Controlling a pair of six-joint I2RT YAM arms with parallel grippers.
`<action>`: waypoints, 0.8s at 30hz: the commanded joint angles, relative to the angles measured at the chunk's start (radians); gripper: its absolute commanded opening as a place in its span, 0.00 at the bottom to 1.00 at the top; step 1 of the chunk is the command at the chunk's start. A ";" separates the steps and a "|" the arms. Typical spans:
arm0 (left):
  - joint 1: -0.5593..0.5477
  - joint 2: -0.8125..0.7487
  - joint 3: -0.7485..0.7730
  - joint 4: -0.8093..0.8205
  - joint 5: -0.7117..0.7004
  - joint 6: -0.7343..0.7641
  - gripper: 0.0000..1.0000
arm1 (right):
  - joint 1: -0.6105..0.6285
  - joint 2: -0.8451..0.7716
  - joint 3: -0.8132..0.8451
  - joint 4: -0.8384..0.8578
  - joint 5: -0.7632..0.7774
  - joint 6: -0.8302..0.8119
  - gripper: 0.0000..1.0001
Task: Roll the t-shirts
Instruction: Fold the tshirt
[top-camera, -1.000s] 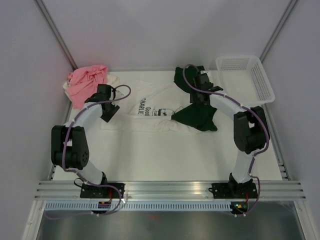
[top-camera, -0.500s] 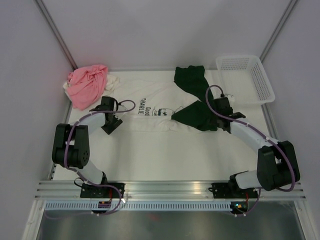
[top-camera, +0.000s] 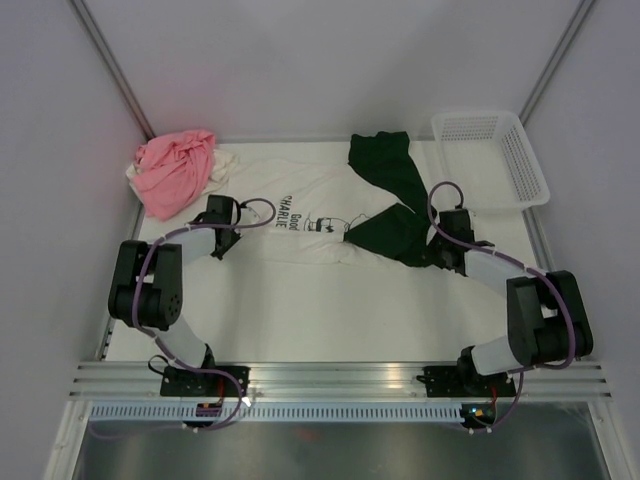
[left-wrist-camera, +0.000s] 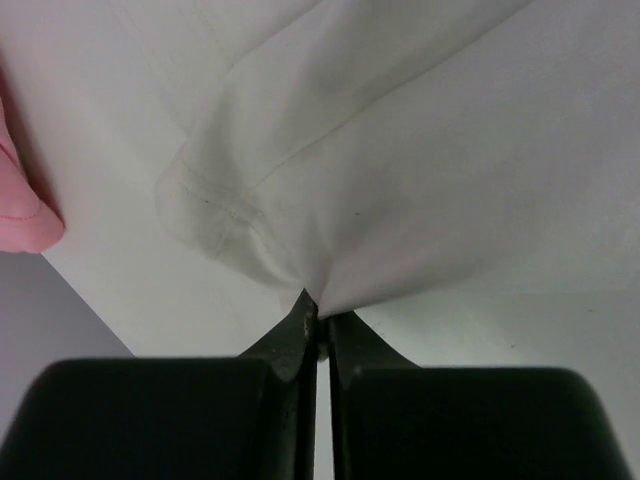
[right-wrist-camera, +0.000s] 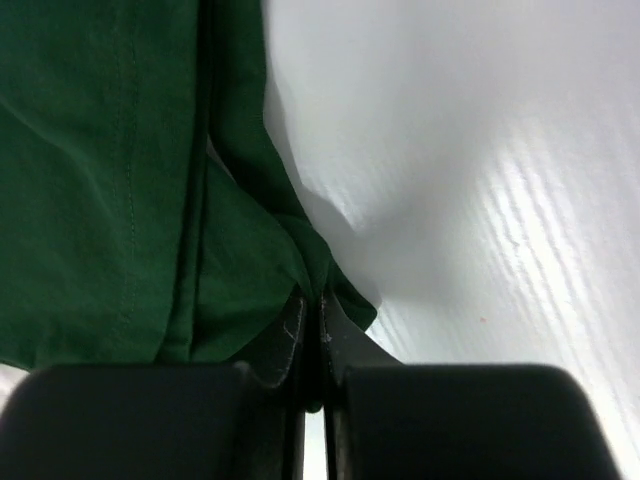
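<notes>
top external view, left to right: a pink t-shirt (top-camera: 172, 172) lies bunched in the far left corner of the table (top-camera: 330, 300). the left gripper (left-wrist-camera: 318, 320), wide apart a second ago, has now pinched together on the near left hem of the cream t-shirt (top-camera: 300, 215), which lies spread at the table's middle with its cartoon print showing. the cream shirt's dark green sleeves are at its right end. the right gripper (right-wrist-camera: 312, 310), which a second ago reached over the green sleeves' far part with its fingers apart, has swung back to the shirt's near right edge and clamped on a fold there. a white basket (top-camera: 525, 165) sits at the far right. with both arms now gripping cloth, the shirt looks ready to be pulled straight; no rolling has begun.
</notes>
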 joint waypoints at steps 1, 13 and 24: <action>0.004 0.007 -0.037 0.033 0.032 -0.030 0.02 | -0.030 -0.077 -0.029 0.008 0.083 -0.011 0.05; 0.020 -0.287 -0.128 -0.229 0.004 -0.005 0.02 | -0.032 -0.266 -0.020 -0.225 0.173 -0.065 0.00; 0.012 -0.451 -0.223 -0.473 0.001 -0.030 0.02 | -0.030 -0.431 -0.063 -0.354 0.126 0.004 0.01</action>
